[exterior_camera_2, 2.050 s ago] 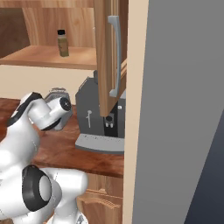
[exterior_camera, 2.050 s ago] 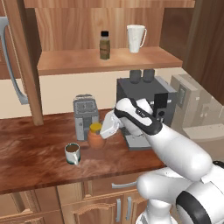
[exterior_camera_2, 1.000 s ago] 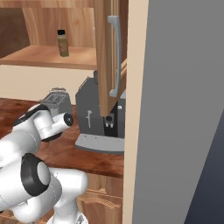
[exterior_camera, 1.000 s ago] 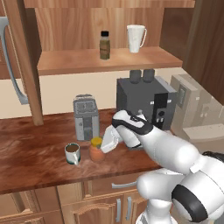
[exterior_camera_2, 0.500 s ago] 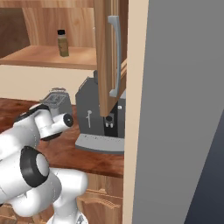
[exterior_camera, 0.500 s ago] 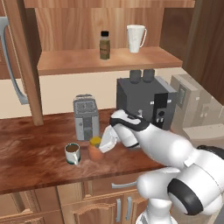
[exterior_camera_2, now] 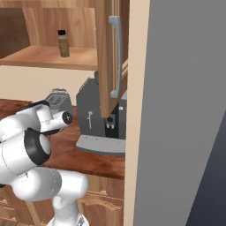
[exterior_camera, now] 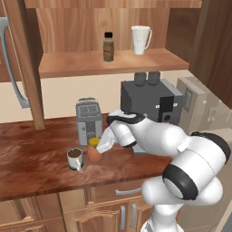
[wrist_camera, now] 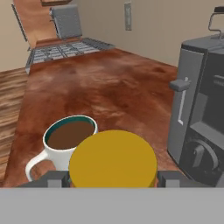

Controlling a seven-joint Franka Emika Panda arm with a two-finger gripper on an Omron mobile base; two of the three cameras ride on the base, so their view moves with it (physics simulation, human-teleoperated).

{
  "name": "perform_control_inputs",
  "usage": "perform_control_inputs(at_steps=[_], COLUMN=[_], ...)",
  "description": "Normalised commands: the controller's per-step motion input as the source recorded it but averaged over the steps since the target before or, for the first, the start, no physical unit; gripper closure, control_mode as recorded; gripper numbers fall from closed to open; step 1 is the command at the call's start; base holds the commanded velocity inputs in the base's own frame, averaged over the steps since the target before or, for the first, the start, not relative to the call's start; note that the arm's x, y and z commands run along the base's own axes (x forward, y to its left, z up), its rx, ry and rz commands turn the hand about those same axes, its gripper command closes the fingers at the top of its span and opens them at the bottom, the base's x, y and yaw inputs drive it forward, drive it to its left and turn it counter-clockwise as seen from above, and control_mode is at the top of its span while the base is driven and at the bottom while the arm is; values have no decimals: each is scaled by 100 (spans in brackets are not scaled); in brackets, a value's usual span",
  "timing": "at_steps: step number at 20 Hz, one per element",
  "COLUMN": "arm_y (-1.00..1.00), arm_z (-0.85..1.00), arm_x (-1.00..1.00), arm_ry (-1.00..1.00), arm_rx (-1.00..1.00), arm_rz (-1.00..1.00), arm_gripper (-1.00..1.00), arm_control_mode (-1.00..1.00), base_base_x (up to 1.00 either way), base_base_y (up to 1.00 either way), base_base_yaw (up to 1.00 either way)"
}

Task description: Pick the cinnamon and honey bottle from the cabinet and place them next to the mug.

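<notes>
The honey bottle [exterior_camera: 94, 151], squat and orange with a yellow lid [wrist_camera: 113, 159], stands on the wooden counter just right of the mug [exterior_camera: 74, 158]. My gripper [exterior_camera: 102, 147] is shut on it; a dark fingertip shows on each side of the lid around the gripper [wrist_camera: 113, 178]. The white mug [wrist_camera: 70, 138], dark brown inside, sits close beside the jar with a small gap. The cinnamon [exterior_camera: 108, 46], slim with a black cap, stands upright on the cabinet shelf [exterior_camera: 68, 66]; it also shows from the right as the cinnamon [exterior_camera_2: 63, 43].
A tall white cup [exterior_camera: 140, 40] stands right of the cinnamon on the shelf. A grey toaster [exterior_camera: 89, 119] sits right behind the jar, a dark coffee machine [exterior_camera: 149, 99] to its right. The open cabinet door [exterior_camera_2: 110, 57] hangs over the machine.
Over two seconds the gripper came down and left with the honey bottle, bringing it onto the counter beside the mug. In the last half second the gripper and bottle moved slightly left.
</notes>
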Motion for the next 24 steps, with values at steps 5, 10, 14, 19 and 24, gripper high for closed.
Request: perform_control_inputs(at_steps=[5,10,14,19,24], arm_y=[5,0,0,0,0], arm_z=[-8,-22,-26,-9,0], arm_x=[0,0,0,0,0], arm_ry=[0,0,0,0,0], arm_rx=[2,2,1,0,0], arm_rz=[0,0,0,0,0], arm_gripper=[100,100,100,100,-100], arm_control_mode=[-100,-100,-100,-100,-100], base_base_x=[0,0,0,0,0], base_base_y=[0,0,0,0,0], base_base_yaw=[0,0,0,0,0])
